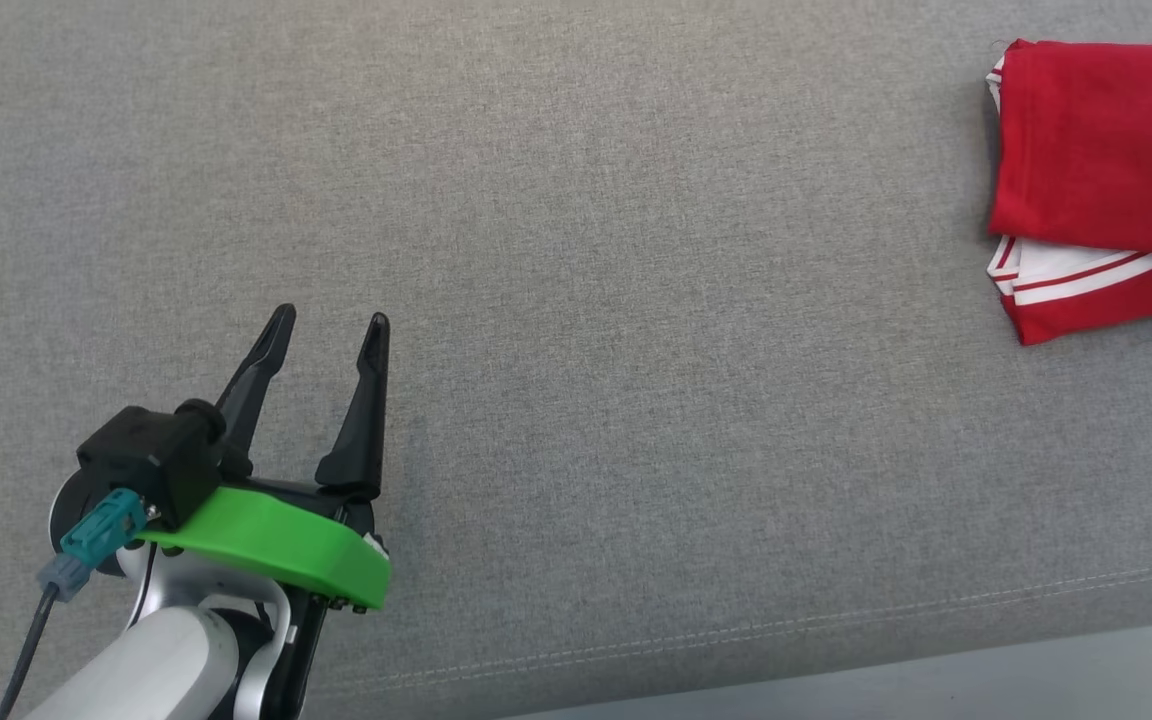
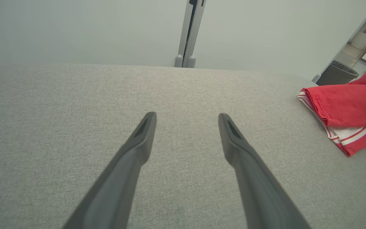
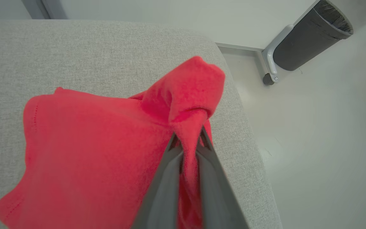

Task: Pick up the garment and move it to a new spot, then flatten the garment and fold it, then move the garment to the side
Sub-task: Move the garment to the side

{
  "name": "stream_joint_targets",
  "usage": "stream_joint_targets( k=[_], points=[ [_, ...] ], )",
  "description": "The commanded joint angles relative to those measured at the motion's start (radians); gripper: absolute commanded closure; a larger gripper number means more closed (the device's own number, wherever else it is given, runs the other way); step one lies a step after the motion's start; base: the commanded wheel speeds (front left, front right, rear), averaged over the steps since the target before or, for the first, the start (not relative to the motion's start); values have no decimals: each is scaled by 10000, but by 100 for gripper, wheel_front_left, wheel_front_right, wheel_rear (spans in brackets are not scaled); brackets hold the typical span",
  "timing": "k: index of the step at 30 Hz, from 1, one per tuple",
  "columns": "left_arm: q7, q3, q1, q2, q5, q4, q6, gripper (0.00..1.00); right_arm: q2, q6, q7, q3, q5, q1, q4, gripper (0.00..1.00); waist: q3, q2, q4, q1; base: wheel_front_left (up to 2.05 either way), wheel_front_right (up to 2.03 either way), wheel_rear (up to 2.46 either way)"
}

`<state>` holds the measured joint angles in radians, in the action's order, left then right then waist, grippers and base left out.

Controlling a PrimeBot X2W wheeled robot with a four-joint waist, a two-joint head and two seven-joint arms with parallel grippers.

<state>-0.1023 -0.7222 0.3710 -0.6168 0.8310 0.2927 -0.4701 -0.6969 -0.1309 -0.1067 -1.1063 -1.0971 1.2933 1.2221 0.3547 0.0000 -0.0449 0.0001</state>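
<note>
The red garment (image 1: 1106, 150) is cut off by the head view's right edge. In the right wrist view its lower folds are blurred and cropped.

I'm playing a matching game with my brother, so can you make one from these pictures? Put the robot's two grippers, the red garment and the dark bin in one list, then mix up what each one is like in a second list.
Things:
1. left gripper
2. right gripper
3. garment
4. bin

What it is like:
A. sits on the pale floor
B. red with white stripes
C. open, holding nothing
D. shut, pinching red cloth

Right pairs: 1-C, 2-D, 3-B, 4-A.
</note>
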Motion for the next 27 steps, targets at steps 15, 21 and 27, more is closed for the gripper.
stream_joint_targets(
  k=[15, 21, 27],
  points=[
    [308, 44, 117, -473, -161, 386, -316, 0, 256, 4, 1661, -294, 821, -452, 586, 0, 428, 0, -14, -1, 0, 0, 0],
    [378, 35, 192, -497, -185, 435, -337, 0, 188, 4, 1701, -207, 709, -690, 644, 0, 417, 0, -111, -1, 0, 0, 0],
    [380, 44, 169, -515, -153, 420, -380, 0, -68, 6, 1899, -166, 685, -1125, 667, 0, 342, 0, -195, -1, 0, 0, 0]
  ],
)
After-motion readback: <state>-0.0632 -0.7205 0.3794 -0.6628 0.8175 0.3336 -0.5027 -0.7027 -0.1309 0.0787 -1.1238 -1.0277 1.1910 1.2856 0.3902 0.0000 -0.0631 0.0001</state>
